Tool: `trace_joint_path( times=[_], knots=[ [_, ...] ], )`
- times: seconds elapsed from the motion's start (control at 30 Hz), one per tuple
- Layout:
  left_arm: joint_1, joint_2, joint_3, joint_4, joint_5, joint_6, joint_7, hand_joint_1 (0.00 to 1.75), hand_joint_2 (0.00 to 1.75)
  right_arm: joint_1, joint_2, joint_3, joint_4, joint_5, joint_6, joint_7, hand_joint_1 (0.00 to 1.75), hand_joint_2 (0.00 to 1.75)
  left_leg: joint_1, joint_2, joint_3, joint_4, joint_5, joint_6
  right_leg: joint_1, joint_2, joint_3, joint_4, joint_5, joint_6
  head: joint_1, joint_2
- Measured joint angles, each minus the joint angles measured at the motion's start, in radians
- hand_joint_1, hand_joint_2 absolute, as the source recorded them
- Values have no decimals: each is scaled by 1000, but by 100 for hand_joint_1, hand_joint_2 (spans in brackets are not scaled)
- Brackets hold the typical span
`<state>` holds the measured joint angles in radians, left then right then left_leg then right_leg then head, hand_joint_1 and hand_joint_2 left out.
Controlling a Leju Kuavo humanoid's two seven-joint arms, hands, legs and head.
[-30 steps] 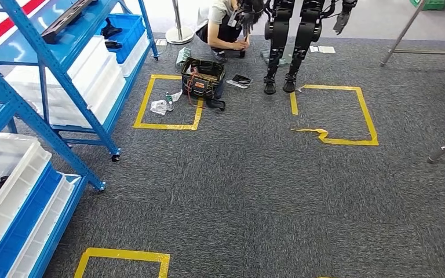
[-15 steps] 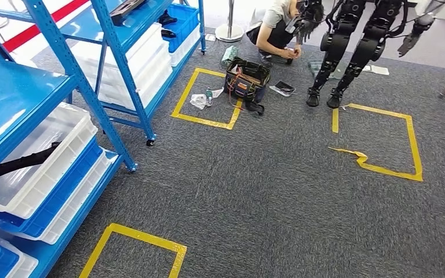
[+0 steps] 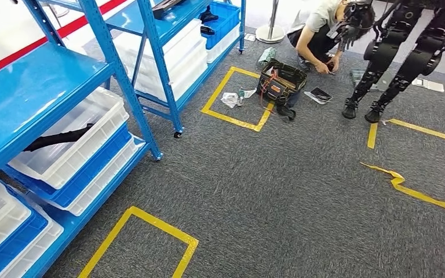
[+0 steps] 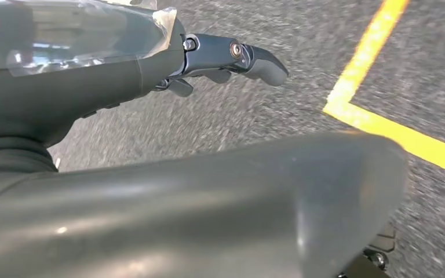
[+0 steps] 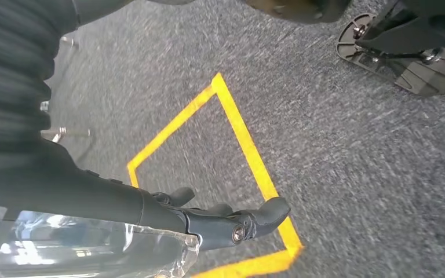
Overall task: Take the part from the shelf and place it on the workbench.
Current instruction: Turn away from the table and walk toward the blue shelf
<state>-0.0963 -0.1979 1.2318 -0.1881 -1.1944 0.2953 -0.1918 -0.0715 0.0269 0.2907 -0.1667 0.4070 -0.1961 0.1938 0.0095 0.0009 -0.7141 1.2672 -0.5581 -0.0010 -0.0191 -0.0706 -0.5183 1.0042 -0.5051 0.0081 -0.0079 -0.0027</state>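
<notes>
Left hand (image 4: 232,58) and right hand (image 5: 232,223) hanging over grey carpet, fingers loosely extended, grasping nothing. Long black part (image 3: 58,139) lying in white plastic bin (image 3: 101,113) on blue metal shelf (image 3: 32,92), awaiting pickup.

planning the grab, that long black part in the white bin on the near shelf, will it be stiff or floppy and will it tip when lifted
Probably stiff: the black part keeps a straight line where it lies inside the white bin. Being long and narrow, it would likely swing or tilt if held near one end, so a grip near mid-length seems safer. Its weight and surface cannot be judged from here.
</notes>
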Motion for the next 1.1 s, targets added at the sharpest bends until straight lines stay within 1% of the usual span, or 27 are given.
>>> trace_joint_path(
  times=[0.03, 0.07, 0.1, 0.13, 0.17, 0.23, 0.27, 0.3, 0.37, 0.43, 0.47, 0.5, 0.53, 0.57, 0.6, 0.63, 0.67, 0.73, 0.77, 0.83, 0.87, 0.9, 0.93, 0.97, 1.0, 1.03, 1.1],
  knots=[
    [0, 0, 0, 0, 0, 0, 0, 0, 0, -1, 0, 0, 0, 0, 0, 0, 0, 175, 1, 13, 32, -59, 33, 1, 0, -12, 2, 0, -2, 0, 0, 0],
    [0, 1, 0, 0, 0, 0, 0, 0, 0, -2, 1, 0, 0, 0, 0, 0, 0, 175, 0, 40, 72, -131, 61, 4, 2, -24, 6, 0, -5, 3, -1, 0],
    [-2, 1, 0, 0, 0, 0, 0, 0, 0, -2, 1, 0, 0, -1, 0, 0, 0, 175, -2, 63, 105, -191, 82, 8, 6, -34, 7, 1, -8, 7, 0, 0],
    [-4, 1, 0, 0, 0, 0, 0, 0, 0, -2, 0, 0, 0, -1, 0, 0, 0, 175, -6, 80, 126, -229, 90, 12, 10, -43, 11, 0, -12, 12, 2, 0],
    [-6, 1, 0, 0, 0, 1, 0, 0, 0, -3, 0, 0, 0, 0, 0, 0, 0, 175, -9, 86, 134, -245, 90, 17, 14, -53, 15, 0, -15, 18, 4, 0],
    [-6, 1, 0, 0, 0, 1, 0, 0, 0, -6, 0, 0, 0, 0, 0, 0, 0, 175, -11, 58, 133, -251, 92, 28, 16, -71, 24, -3, -20, 28, 6, 0],
    [-6, 1, 0, 0, 0, 2, 0, 0, 0, -8, -1, 0, 0, 2, 0, 0, 0, 175, -9, 45, 135, -256, 96, 35, 14, -55, 21, 7, -28, 32, 7, 0],
    [-6, 1, 0, 0, 1, 3, 1, 0, 0, -8, -1, 0, -1, 3, 0, 0, 0, 175, -6, 31, 137, -260, 100, 41, 13, -30, 13, 29, -43, 34, 8, 0],
    [-8, -1, 0, 0, 1, 5, 2, 0, 0, -7, -2, 0, -1, 4, 1, 0, 0, 175, -3, 4, 138, -264, 106, 50, 10, 39, -37, 138, -94, 28, 13, 0],
    [-8, -2, 0, 0, 1, 5, 4, 0, 0, -4, -3, 0, -1, 5, 2, 0, 0, 175, -4, -29, 136, -264, 107, 53, 9, 63, -102, 265, -137, 26, 15, 0],
    [-7, -2, 0, 0, 1, 6, 6, 0, 0, -3, -3, 0, -1, 6, 3, 0, 0, 175, -4, -46, 136, -263, 107, 53, 8, 67, -118, 289, -137, 31, 15, 0],
    [-6, -2, 0, 0, 1, 6, 7, 0, 0, -2, -3, 0, 0, 7, 3, 0, 0, 175, -3, -63, 137, -262, 107, 52, 6, 69, -115, 272, -119, 41, 15, 0],
    [-5, -3, 0, 0, 1, 6, 9, 0, 0, -2, -3, 0, 0, 7, 3, 0, 0, 175, -1, -79, 138, -260, 107, 50, 3, 76, -93, 214, -88, 53, 16, 0],
    [-5, -3, 0, 0, 2, 7, 9, 0, 0, -3, -3, 0, 0, 8, 4, 0, 0, 175, 0, -94, 137, -258, 105, 47, -3, 97, -63, 139, -54, 64, 16, 0],
    [-5, -3, 0, 0, 2, 7, 10, 0, 0, -4, -3, 0, 0, 8, 5, 0, 0, 175, -1, -108, 136, -254, 104, 41, -6, 118, -38, 75, -27, 68, 17, 0],
    [-6, -3, 0, 0, 2, 8, 10, 0, 0, -4, -2, 0, 0, 8, 6, 0, 0, 175, -3, -119, 133, -251, 103, 35, -9, 134, -21, 33, -10, 65, 18, 0],
    [-5, -3, 0, 0, 2, 8, 11, 0, 0, -5, -2, 0, 0, 8, 7, 0, 0, 175, -4, -128, 130, -249, 103, 29, -9, 143, -15, 16, -4, 57, 17, 0],
    [-3, -3, 0, 0, 2, 9, 11, 0, 0, -7, 1, 0, 0, 9, 7, 1, 0, 175, -3, -142, 124, -251, 107, 19, -7, 123, -13, 16, 0, 37, 14, 0],
    [-2, -3, 0, 0, 2, 9, 12, 0, 0, -8, 2, 0, 0, 9, 8, 1, 0, 175, -3, -132, 120, -247, 104, 14, -7, 112, -11, 15, 2, 30, 12, 0],
    [-3, -2, 0, 0, 2, 11, 12, 0, 0, -8, 4, 0, 0, 9, 8, 1, 0, 175, -4, -76, 95, -196, 69, 6, -10, 87, -11, 13, 5, 14, 5, 0],
    [-4, -3, 0, 0, 2, 11, 12, 0, 0, -7, 4, 0, 0, 9, 8, 1, 0, 175, -6, -41, 69, -139, 36, 3, -7, 73, -11, 12, 4, 8, 1, 0],
    [-6, -3, 0, 0, 2, 12, 12, 0, 0, -5, 4, 0, 0, 9, 8, 1, 0, 175, -5, -21, 35, -70, 2, 0, -5, 57, -12, 12, 2, 3, -3, 0],
    [-6, -3, 0, 0, 2, 12, 12, 0, 0, -3, 3, 0, 0, 9, 8, 1, 0, 175, -4, -11, 5, -8, -23, -2, -2, 40, -12, 13, 1, 0, -3, 0],
    [-6, -4, 0, 0, 2, 12, 13, 0, 0, -2, 3, 0, 0, 9, 8, 1, 0, 175, -3, -6, -14, 30, -31, -2, 0, 24, -12, 13, 0, -2, -3, 0],
    [-4, -4, 0, 0, 2, 12, 13, 0, 0, -3, 2, 0, 0, 9, 8, 1, 0, 175, -3, -3, -11, 27, -19, -2, 1, 10, -11, 13, -1, -3, -3, 0],
    [-3, -4, 0, 0, 2, 12, 13, 0, 0, -3, 2, 0, 0, 9, 7, 1, 0, 175, -2, 4, 13, -16, 9, 1, 2, -3, -10, 13, -3, -3, -3, 0],
    [-4, -3, 0, 0, 1, 12, 13, 0, 0, -5, 3, 0, 0, 9, 6, 1, 0, 175, -7, 45, 90, -153, 66, 11, 7, -25, -3, 13, -7, 0, -4, 0]
  ],
)
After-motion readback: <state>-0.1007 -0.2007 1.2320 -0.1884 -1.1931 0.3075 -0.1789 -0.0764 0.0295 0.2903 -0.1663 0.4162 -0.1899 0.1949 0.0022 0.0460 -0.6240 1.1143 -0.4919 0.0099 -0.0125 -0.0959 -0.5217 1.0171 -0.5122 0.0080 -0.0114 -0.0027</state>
